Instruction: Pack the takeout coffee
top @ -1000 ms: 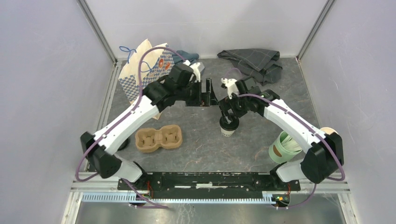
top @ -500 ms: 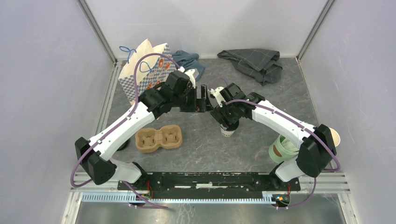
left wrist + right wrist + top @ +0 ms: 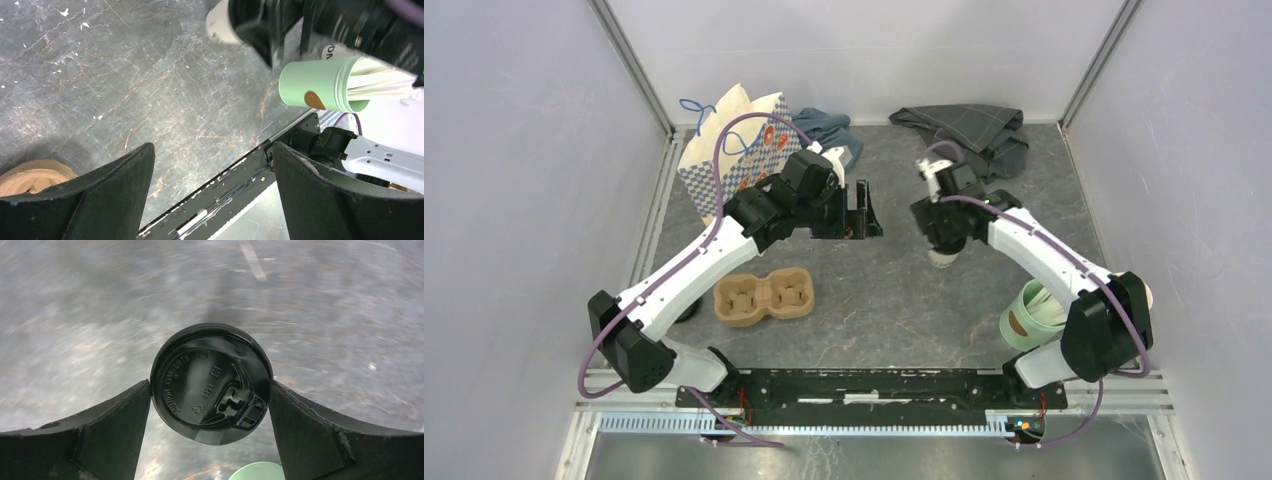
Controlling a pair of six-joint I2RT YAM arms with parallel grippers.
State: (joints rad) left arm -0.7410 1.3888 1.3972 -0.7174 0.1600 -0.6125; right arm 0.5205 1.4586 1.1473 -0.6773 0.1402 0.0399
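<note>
From above, the carrier (image 3: 762,298) is lying on the bench (image 3: 864,300). The coffee (image 3: 941,259) is sitting well to the carrier's right and a little farther back, under the right hand (image 3: 944,245), which is pointing down over it. Whether the coffee is touching the bench cannot be told. The left hand (image 3: 862,208) is hovering beyond the carrier, fingers spread. A bag (image 3: 724,150) is standing behind the carrier, and a green cup (image 3: 1036,315) is sitting far to the carrier's right.

In the left wrist view, the left hand's fingers are standing wide apart. An edge of the carrier is showing beside one of them. The coffee's white wall is showing well away from the carrier, between dark fingers of the right hand.

In the right wrist view, the right hand is pinching the coffee, one finger pressing each side of its black lid (image 3: 212,382). The bench is looking blurred.
</note>
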